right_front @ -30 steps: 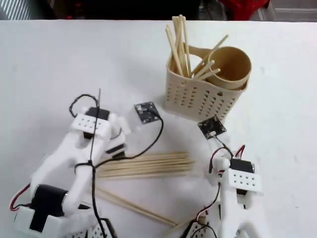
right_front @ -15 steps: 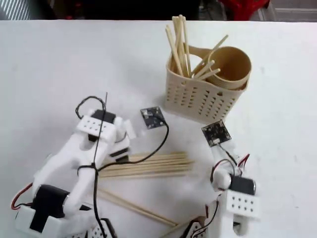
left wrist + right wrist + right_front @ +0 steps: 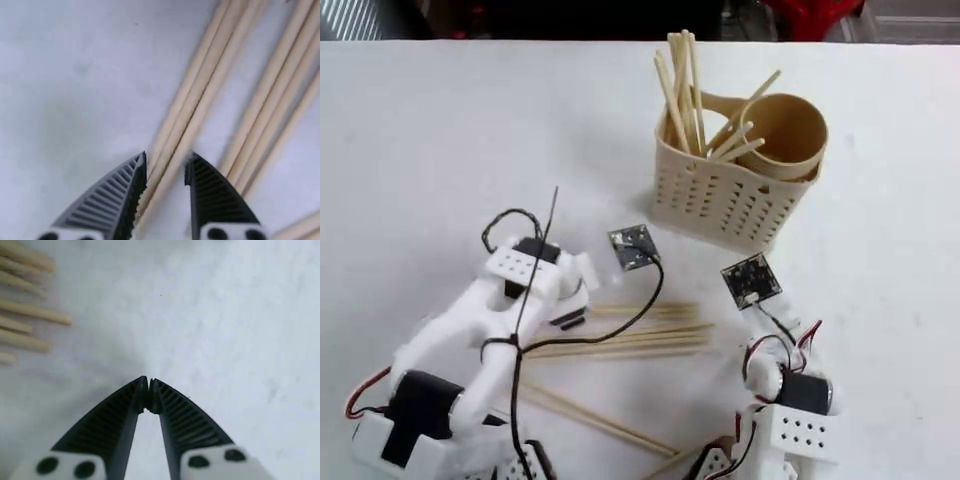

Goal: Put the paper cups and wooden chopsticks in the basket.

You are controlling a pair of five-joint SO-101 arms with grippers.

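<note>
Several wooden chopsticks lie loose on the white table, and more chopsticks stand in the cream perforated basket at the back right. A tan paper cup sits inside the basket too. My left gripper is down at the left end of the loose bundle, open, its black fingers straddling three chopsticks. My right gripper is shut on nothing over bare table, with the chopstick ends off to one side.
The left arm lies at the front left and the right arm at the front right. Two more chopsticks lie slanted near the front edge. Black cables loop over the left arm.
The left arm has shifted right and down onto the end of the chopstick bundle. The right arm has drawn back toward the front edge, away from the basket.
</note>
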